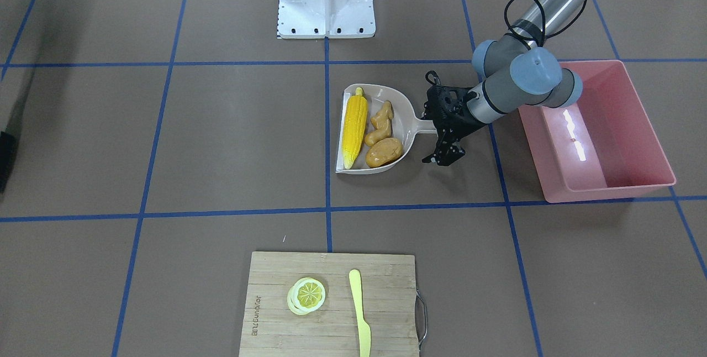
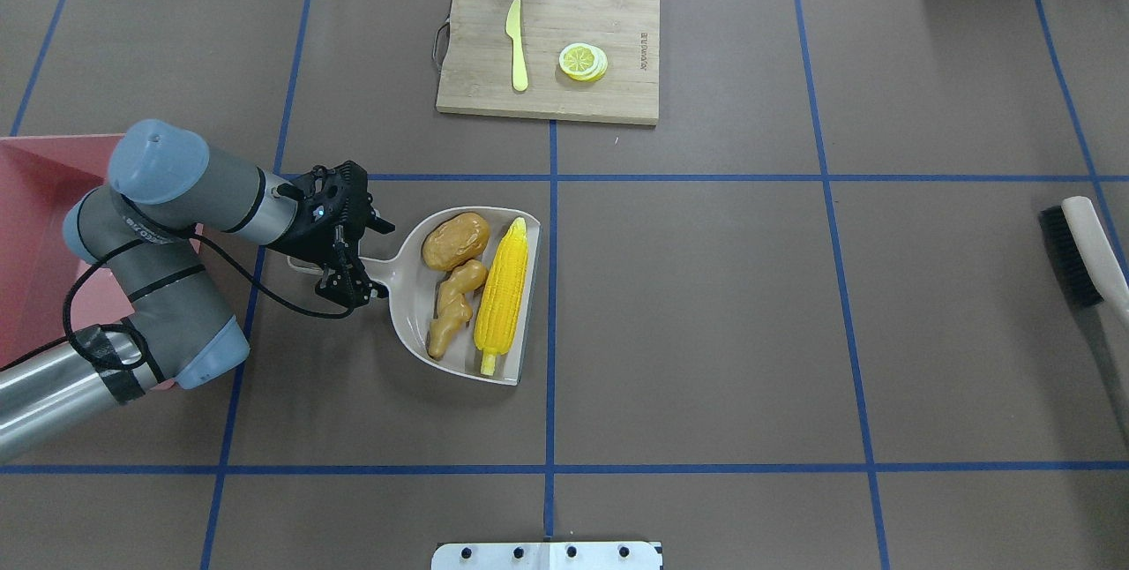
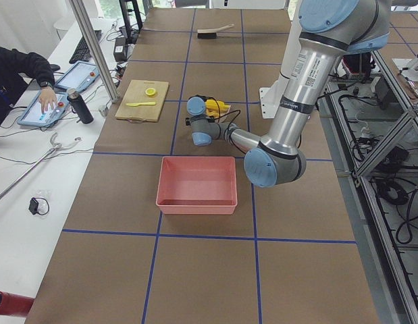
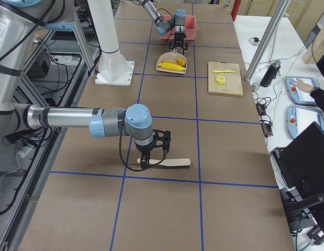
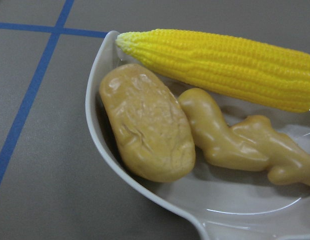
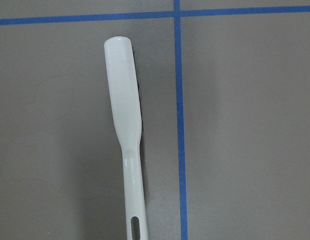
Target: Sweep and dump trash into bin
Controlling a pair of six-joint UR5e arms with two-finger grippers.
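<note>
Within the dustpan (image 2: 407, 292), the trash (image 2: 454, 305) is contained; its handle (image 2: 391, 266) is straddled by the spread-apart left pincer (image 2: 377, 261). The grip of the right pincer (image 4: 154, 159) is open and empty.

A wooden cutting board (image 1: 331, 304) lay on the counter (image 1: 165, 141) at the frame's bottom centre, bearing stacked lemon slices (image 1: 306, 295) and, apart to their right, a pale yellow knife (image 1: 360, 313).

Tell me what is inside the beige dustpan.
Three toy foods lie in the dustpan: a corn cob along its open edge, a ginger root and a potato-like lump nearer the handle. The floor beneath them is covered.
</note>
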